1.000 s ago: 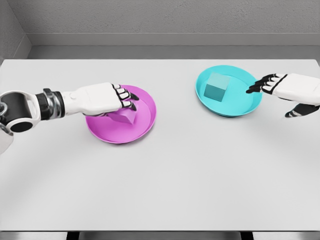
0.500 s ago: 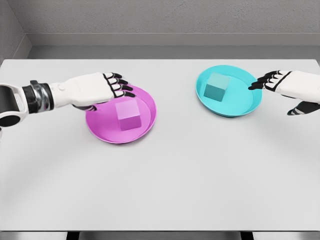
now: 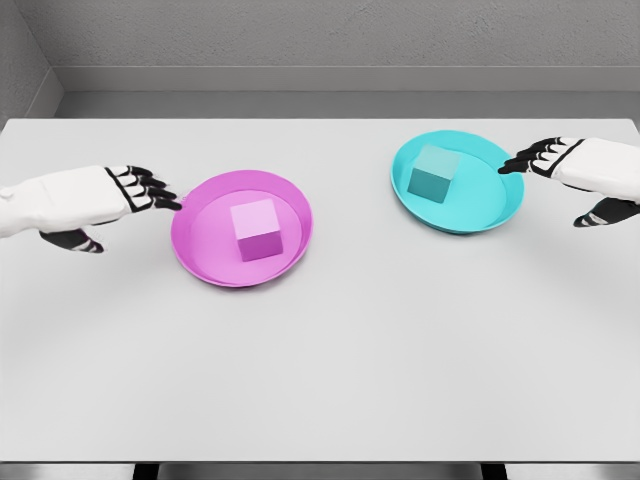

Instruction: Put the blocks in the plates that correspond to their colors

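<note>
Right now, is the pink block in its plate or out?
In. The pink block sits inside the pink plate, no fingers touching it.

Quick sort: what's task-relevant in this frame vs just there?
Task-relevant:
- magenta block, in the magenta plate
- teal block, in the teal plate
- left hand, open, beside the magenta plate
- right hand, open, beside the teal plate

Just there:
- white table
- grey wall

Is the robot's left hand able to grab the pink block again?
Probably yes. The left hand is open just left of the pink plate, and the pink block sits uncovered inside, with nothing between them.
</note>
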Controlling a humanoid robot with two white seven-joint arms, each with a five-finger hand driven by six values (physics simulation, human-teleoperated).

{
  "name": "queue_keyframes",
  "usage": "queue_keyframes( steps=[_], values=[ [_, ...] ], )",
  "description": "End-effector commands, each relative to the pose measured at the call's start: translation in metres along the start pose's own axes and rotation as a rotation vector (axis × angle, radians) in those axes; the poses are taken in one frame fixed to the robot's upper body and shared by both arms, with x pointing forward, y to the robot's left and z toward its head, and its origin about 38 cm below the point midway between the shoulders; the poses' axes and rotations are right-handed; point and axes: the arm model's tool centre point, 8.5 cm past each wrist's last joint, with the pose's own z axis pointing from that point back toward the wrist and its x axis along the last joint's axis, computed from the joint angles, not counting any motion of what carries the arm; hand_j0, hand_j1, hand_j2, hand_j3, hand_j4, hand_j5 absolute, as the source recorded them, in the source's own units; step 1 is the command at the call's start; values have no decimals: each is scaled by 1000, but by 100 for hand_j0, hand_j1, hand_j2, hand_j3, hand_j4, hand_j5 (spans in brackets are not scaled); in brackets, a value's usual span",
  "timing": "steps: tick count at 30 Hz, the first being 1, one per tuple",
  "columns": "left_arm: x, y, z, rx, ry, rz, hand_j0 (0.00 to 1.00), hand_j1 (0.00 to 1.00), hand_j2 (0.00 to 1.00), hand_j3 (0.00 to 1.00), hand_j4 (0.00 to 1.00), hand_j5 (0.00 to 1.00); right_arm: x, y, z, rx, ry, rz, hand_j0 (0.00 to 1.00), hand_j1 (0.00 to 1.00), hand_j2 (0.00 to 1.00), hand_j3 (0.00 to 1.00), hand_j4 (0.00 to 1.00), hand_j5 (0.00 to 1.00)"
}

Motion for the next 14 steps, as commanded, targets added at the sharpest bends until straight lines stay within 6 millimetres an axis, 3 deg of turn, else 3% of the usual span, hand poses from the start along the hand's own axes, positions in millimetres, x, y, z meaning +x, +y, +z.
queue_keyframes(
  steps=[1, 14],
  values=[
    [-4, 2, 9, -1, 17, 6, 100, 100, 100, 100, 100, 100, 0, 0, 0, -2, 1, -6, 100, 100, 100, 100, 100, 100],
    [-4, -7, 12, -16, 22, 24, 100, 100, 100, 100, 100, 100, -1, 0, 1, -1, 4, -6, 100, 100, 100, 100, 100, 100]
  ],
)
